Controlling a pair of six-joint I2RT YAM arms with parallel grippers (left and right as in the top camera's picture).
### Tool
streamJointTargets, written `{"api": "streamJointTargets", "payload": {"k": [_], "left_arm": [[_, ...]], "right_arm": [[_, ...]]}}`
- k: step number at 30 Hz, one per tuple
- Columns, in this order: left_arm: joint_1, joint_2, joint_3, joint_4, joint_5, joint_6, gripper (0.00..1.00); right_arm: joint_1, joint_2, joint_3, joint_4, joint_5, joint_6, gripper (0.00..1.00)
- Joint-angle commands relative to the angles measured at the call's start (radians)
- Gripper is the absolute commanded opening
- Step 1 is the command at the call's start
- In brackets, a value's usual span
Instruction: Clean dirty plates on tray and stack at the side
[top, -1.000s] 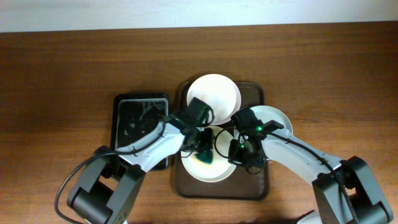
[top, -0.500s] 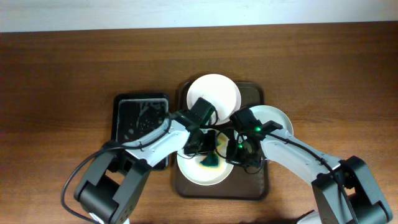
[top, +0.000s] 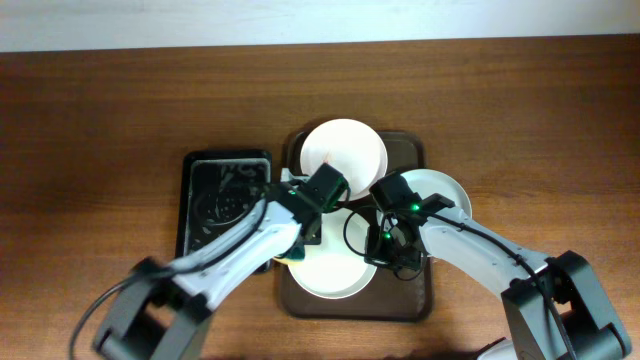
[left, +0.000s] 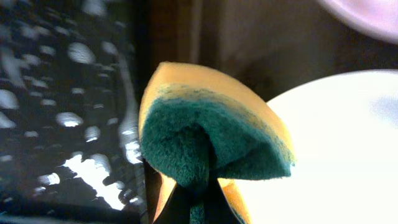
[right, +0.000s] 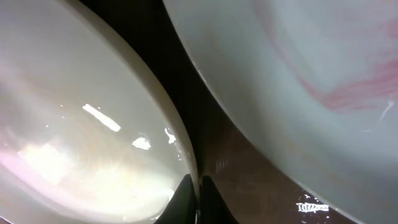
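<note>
The dark brown tray (top: 415, 300) holds three plates. A white plate (top: 343, 150) lies at the back, and a pale grey-green plate (top: 445, 192) with a red smear (right: 348, 93) lies over the right rim. A white front plate (top: 330, 275) lies near me. My left gripper (top: 300, 245) is shut on the green-yellow sponge (left: 211, 134), held over the front plate's left edge (left: 336, 143). My right gripper (top: 385, 252) is shut on the front plate's right rim (right: 180, 155), with one finger on each side of the rim (right: 199, 196).
A smaller black tray (top: 215, 200), wet and speckled, lies left of the brown tray; it also shows in the left wrist view (left: 62, 124). Bare wooden table (top: 100, 100) surrounds both trays.
My left gripper has carried the sponge from the middle of the front plate to its left edge, toward the black tray. The right gripper has kept its hold on the rim.
</note>
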Motion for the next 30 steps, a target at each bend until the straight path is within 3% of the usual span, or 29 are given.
{"api": "streamJointTargets", "payload": {"k": [1,7,10,16,20,21,22,23,24,30], "left_arm": [[0.035,-0.201,0.018,-0.033,-0.050,0.039,0.00],[0.264,-0.270,-0.042,-0.053,-0.016,0.102,0.00],[0.377,-0.247,-0.155,0.105,0.179,0.283,0.00],[0.526,-0.257,-0.201,0.162,0.421,0.404,0.51],[0.553,-0.385,-0.200,0.118,0.479,0.415,0.58],[0.553,-0.441,-0.200,0.101,0.479,0.415,0.63],[0.553,-0.492,-0.200,0.083,0.479,0.415,0.72],[0.553,-0.542,-0.200,0.066,0.478,0.415,0.96],[0.553,-0.592,-0.200,0.050,0.478,0.415,1.00],[0.553,-0.712,-0.200,-0.002,0.451,0.415,0.99]], "right_arm": [[-0.003,0.000,-0.003,-0.008,0.037,-0.007,0.04],[-0.003,-0.003,0.004,0.006,0.037,-0.071,0.04],[0.000,-0.042,0.060,-0.039,0.079,-0.188,0.04],[0.106,-0.210,0.182,-0.212,0.390,-0.251,0.04],[0.238,-0.315,0.203,-0.248,0.602,-0.235,0.04],[0.277,-0.331,0.203,-0.248,0.695,-0.234,0.04],[0.311,-0.339,0.203,-0.248,0.789,-0.225,0.04],[0.346,-0.341,0.203,-0.248,0.875,-0.219,0.04],[0.383,-0.341,0.203,-0.251,0.966,-0.219,0.04],[0.620,-0.340,0.203,-0.260,1.302,-0.216,0.04]]}}
